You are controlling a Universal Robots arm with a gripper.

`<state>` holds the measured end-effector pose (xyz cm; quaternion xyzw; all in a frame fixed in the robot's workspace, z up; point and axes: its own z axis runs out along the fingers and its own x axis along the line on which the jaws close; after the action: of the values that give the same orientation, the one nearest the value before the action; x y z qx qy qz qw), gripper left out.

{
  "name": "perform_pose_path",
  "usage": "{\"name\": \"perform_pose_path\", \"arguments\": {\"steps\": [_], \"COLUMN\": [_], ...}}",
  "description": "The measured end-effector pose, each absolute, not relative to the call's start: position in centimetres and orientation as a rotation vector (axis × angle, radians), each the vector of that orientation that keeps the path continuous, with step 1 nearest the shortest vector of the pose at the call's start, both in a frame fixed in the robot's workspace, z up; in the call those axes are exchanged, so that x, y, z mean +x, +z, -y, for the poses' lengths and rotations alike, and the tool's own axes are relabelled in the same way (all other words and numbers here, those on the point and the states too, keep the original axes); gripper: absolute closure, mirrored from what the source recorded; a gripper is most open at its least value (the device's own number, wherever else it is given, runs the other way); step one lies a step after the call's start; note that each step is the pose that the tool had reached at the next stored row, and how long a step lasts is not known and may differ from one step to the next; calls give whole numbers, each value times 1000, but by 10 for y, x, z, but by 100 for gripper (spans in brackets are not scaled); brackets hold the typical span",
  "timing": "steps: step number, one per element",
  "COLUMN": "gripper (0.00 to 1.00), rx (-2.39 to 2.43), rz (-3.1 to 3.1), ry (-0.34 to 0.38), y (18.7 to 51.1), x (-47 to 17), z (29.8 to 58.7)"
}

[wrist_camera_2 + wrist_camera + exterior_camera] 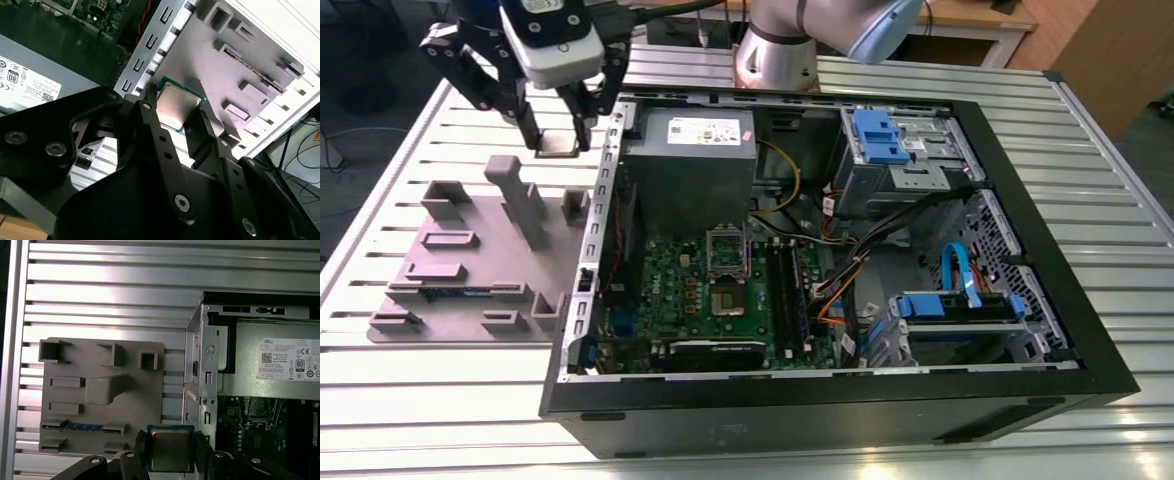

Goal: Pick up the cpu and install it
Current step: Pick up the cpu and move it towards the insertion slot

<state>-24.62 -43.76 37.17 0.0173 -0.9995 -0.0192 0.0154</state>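
Observation:
The cpu point(176, 111), a small square chip with a silvery top, is pinched by its edges between the black fingers point(150, 107) of my gripper point(176, 105). In the first wrist view the cpu point(170, 450) hangs above the slatted table, between the grey fixture and the case wall, with the gripper point(170, 446) shut on it. In the exterior view the gripper point(559, 138) holds the cpu point(559, 150) in the air, just off the open computer case's edge on the exterior view's left. The green motherboard point(680, 285) lies inside the case, with its socket point(724, 297) and raised metal frame point(724, 242).
A grey fixture plate point(460, 265) with upright posts lies on the slatted metal table point(440, 400) beside the case. The open computer case point(827, 400) holds a grey power supply point(687, 165), blue drive brackets point(878, 135) and loose cables point(854, 260).

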Motion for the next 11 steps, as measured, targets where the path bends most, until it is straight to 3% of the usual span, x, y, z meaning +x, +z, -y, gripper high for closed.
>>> {"name": "perform_pose_path", "arguments": {"steps": [11], "gripper": [53], "rx": [54], "rz": [3110], "ry": [-60], "y": [372], "x": [-231], "z": [438]}}
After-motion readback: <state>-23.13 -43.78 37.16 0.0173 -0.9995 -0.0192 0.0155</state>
